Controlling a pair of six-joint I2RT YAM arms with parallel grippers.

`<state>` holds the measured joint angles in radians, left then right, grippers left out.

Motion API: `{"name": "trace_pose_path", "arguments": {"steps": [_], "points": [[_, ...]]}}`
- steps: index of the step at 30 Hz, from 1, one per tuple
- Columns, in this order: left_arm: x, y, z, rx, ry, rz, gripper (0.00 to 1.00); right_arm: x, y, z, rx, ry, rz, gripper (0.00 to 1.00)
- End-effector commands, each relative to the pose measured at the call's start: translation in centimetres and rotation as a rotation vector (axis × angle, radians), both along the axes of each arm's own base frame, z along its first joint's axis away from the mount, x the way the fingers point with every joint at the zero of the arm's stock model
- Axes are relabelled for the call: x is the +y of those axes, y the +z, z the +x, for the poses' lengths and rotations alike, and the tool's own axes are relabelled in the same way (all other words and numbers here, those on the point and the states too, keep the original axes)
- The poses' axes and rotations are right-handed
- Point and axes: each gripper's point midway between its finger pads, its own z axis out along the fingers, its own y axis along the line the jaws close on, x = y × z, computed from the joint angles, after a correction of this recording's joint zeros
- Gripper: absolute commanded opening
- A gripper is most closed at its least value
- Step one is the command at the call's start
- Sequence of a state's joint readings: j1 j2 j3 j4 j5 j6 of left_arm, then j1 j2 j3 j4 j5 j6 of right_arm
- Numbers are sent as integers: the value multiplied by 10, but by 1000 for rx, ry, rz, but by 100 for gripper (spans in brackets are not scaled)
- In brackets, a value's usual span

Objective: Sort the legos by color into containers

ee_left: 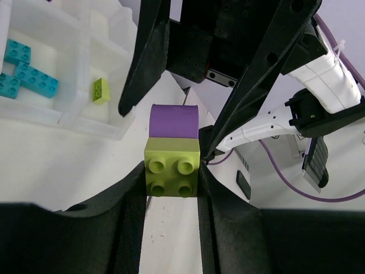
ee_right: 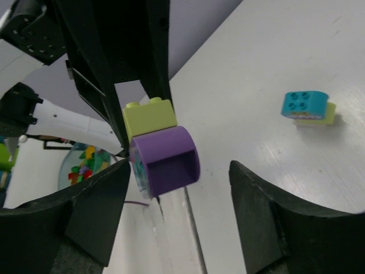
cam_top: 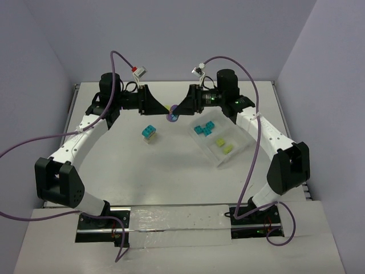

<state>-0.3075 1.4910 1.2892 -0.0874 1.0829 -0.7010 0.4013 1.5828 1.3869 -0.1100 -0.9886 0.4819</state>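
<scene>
Over white table (cam_top: 171, 177), a lime-purple lego pair (ee_left: 173, 151) is clamped by the left gripper (ee_left: 173, 174); the right gripper (ee_right: 177, 180) is spread around its purple half. Separation is judged underway: purple must be gripped and pulled.

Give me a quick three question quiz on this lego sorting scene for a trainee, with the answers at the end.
1. True or false: the left gripper is shut on the lime brick that is joined to the purple brick.
2. Which brick colours already lie in the tray? A: cyan and lime. B: purple only. C: cyan and purple.
3. Fill in: the loose pair outside the tray is lime and ____.

Key: 1 true; 2 A; 3 cyan.
</scene>
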Motion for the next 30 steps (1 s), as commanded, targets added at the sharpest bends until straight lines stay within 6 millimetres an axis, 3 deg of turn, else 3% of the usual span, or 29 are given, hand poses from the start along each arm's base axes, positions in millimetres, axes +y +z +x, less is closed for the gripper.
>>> {"name": "trace_pose_path", "arguments": {"steps": [1,4,8,15,19,21,23,24,26,27,30], "points": [[-4,29,-8,-104,-47,-41,0,13,30,-13,-56,102,92,71],[-3,28,-8,-110,-42,-34,0,16,35,-16,-60,123,117,53],[-2,26,-9,-113,-35,-21,0,12,33,-14,-59,109,109,0],[10,34,-4,-153,0,13,0,-28,1,15,-18,-76,22,0],[13,34,0,-149,22,29,0,-92,-33,61,84,-406,-126,0],[8,26,4,-118,31,36,0,-151,-56,95,163,-708,-253,0],[-1,13,9,-100,44,77,0,-210,-70,115,208,-982,-349,0],[-7,10,5,-78,25,85,0,-217,-70,116,218,-1002,-346,0],[-32,0,-4,-73,-9,122,0,-259,-77,130,204,-1192,-430,0],[-42,-4,-9,-66,-30,130,0,-270,-82,134,204,-1241,-463,0],[-67,-19,-16,-40,-67,152,0,-290,-92,150,204,-1314,-541,0]]}}
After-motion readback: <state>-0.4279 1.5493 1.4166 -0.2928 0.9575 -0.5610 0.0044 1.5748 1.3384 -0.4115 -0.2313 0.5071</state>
